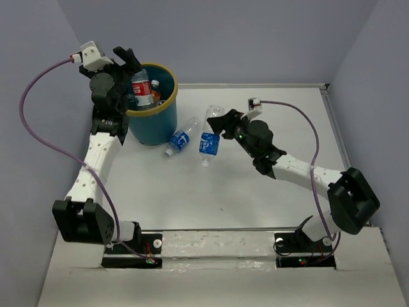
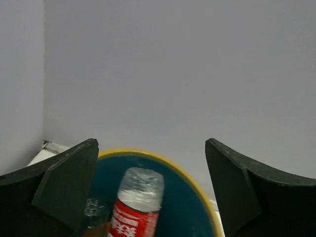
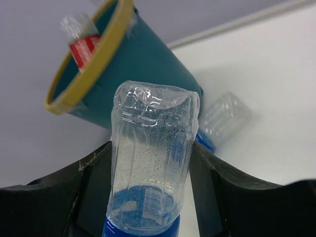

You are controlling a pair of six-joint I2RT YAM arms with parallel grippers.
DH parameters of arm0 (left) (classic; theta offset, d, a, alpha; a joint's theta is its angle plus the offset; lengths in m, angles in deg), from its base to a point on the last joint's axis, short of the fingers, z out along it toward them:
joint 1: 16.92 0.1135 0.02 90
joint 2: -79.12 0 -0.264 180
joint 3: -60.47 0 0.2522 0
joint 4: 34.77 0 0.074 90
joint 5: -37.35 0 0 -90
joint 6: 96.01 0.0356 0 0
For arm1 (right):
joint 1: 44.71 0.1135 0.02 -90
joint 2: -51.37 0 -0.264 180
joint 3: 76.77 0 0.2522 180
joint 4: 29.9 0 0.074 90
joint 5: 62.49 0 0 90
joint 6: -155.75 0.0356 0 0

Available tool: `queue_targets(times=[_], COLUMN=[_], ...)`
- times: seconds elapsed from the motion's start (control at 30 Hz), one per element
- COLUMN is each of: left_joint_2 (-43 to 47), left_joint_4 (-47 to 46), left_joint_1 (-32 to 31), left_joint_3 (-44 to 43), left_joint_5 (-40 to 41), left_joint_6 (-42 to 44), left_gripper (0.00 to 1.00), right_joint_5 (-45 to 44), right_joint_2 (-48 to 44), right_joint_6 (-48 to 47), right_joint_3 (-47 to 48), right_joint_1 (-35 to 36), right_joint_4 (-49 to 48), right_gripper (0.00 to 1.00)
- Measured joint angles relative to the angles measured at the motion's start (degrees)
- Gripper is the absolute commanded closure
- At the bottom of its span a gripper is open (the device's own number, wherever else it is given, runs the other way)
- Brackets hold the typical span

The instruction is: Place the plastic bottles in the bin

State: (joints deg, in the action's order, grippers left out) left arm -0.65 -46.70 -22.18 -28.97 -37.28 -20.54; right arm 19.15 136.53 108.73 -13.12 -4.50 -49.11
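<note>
Hanging over the round teal-blue plastic bin with the yellow-tan rim (image 1: 151, 130), the left gripper (image 1: 128, 57) is spreading its jaws about as wide as they go, and nothing is sitting between them. From its wrist camera the two black fingers (image 2: 64, 187) are framing the mouth of the bin from above. Inside the bin a clear plastic bottle with a red label (image 1: 142, 89) is leaning more or less upright, its clear upper end poking just above the rim. Beside it, lower down, a second bottle showing orange liquid (image 2: 93, 211) is lying against the inner wall; how many more are resting under these I cannot tell.

Out on the white desk (image 1: 255, 204), to the right of the bin, the right gripper (image 1: 220, 123) is clamping its jaws on a clear plastic bottle with a blue label (image 1: 209, 139), pinching it near the ribbed base end while the capped end is pointing down toward the near edge. Whether the cap is touching the desk I cannot tell. Another clear blue-labelled bottle (image 1: 182, 138) is lying on its side on the desk between the bin and the held bottle, just beside the bin's foot.
</note>
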Motion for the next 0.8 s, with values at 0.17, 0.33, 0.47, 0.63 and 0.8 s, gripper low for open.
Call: queue_targets(times=[0.17,0.33,0.47,0.63,0.8], left_joint_2=[11.72,25.18,38.69,50.99,53.66], left_joint_4=[3.28,8.37,15.96,26.29,33.70], left_joint_1=[-3.30,-3.63,-3.63,-4.31,-8.83], left_joint_3=[1.09,10.56,24.44,38.49,41.70], left_joint_5=[-5.01,-10.86,-14.12,-19.23,-19.78], left_joint_6=[-4.98,-7.93,-8.66,-9.18,-9.70], left_gripper=[0.02,0.02,0.02,0.02,0.03], right_joint_5=[-2.58,-2.64,-2.45,-2.34,-2.86], right_joint_2=[-0.55,5.25,12.24,23.74,41.66], right_joint_6=[-7.98,-14.97,-21.33,-27.85,-35.76], right_joint_3=[9.88,24.57,37.62,56.96,83.06], right_joint_1=[0.11,0.83,1.53,2.64,4.37], right_joint_4=[-0.96,-2.19,-2.45,-2.58,-1.60], right_gripper=[0.55,0.55,0.56,0.57,0.60])
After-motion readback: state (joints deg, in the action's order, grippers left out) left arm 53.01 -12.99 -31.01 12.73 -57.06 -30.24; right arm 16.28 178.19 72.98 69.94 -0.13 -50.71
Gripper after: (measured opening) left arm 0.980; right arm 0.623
